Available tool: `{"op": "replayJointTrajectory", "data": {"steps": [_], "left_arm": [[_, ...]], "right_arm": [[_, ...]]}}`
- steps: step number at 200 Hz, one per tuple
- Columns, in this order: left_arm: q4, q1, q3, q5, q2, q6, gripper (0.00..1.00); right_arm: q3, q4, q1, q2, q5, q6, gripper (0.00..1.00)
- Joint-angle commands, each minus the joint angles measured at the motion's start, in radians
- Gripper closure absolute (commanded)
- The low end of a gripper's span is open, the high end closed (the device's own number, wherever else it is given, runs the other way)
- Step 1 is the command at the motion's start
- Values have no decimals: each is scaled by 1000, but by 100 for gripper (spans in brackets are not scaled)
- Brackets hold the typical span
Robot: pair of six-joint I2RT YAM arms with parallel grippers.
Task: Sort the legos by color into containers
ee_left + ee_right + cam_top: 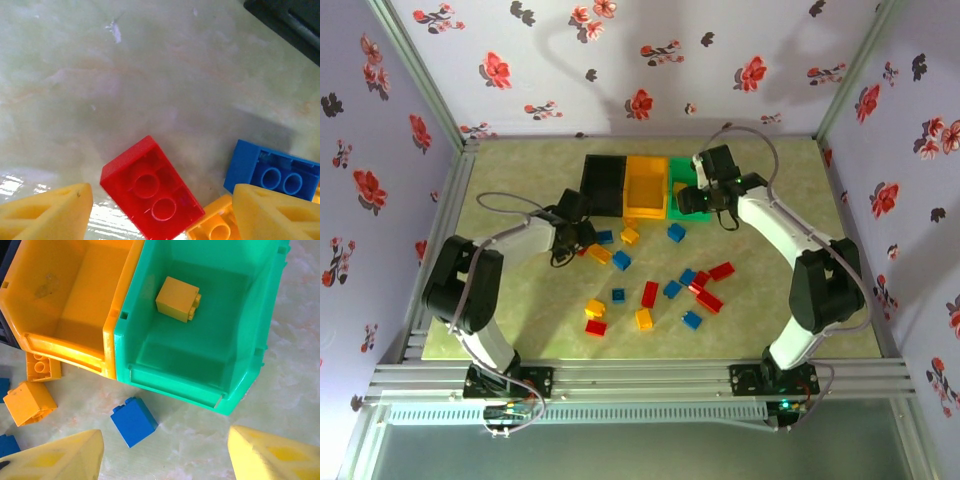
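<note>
Plastic throughout: glossy moulded legos (650, 293), with tubes showing in the upturned red brick (152, 195), and smooth-walled bins with a low front lip. The table (125, 75) is pale, marbled and reflective.

I judge progress early. One yellow brick (177, 299) lies in the green bin (240, 365). The orange bin (75, 295) is bare where visible, and the black bin (603, 185) is too dark to tell. Most legos lie scattered mid-frame in the top view.

Left hand (162, 195): spread, red brick between its fingers. Right hand (166, 437): spread, empty, at the green bin's front.
</note>
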Motion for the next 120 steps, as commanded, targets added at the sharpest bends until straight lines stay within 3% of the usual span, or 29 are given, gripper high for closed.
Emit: {"op": "replayJointTrajectory", "data": {"steps": [1,41,120], "left_arm": [[-16,3,43,-10,35,12,29],[-38,7,72,-26,76,39,42],[-94,8,112,-58,121,94,58]], "right_arm": [[-25,31,-1,-37,0,21,33],[-40,31,0,-49,4,21,33],[-54,28,-1,-67,13,24,34]]}}
